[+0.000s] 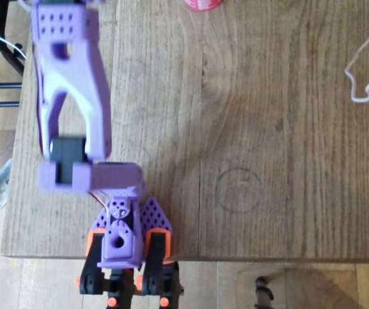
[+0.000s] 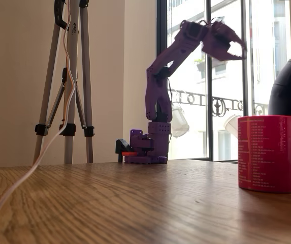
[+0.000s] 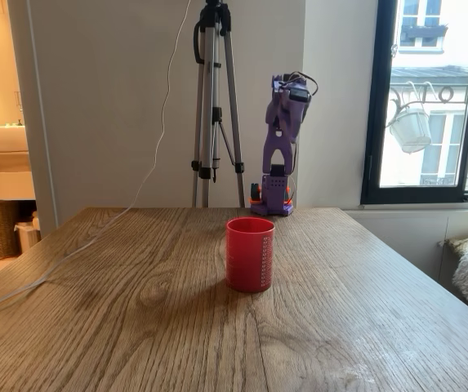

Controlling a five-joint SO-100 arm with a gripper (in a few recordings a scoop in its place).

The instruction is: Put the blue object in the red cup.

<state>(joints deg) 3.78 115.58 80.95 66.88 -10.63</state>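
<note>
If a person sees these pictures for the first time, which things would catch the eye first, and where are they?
First, the purple arm, rising from its base at the table's edge with its gripper lifted high in the air, jaws apart, holding nothing. Next, the red cup, standing upright and alone on the wooden table, well apart from the arm. A tripod stands behind the table, beside the arm.

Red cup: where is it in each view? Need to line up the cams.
Overhead view: red cup at the top edge, just right of centre, cut off by the frame.
A fixed view: lower right, standing upright on the table.
Another fixed view: centre, upright mid-table, in front of the arm.
Shared landmark: the purple arm, mounted at the table edge opposite the cup.
</note>
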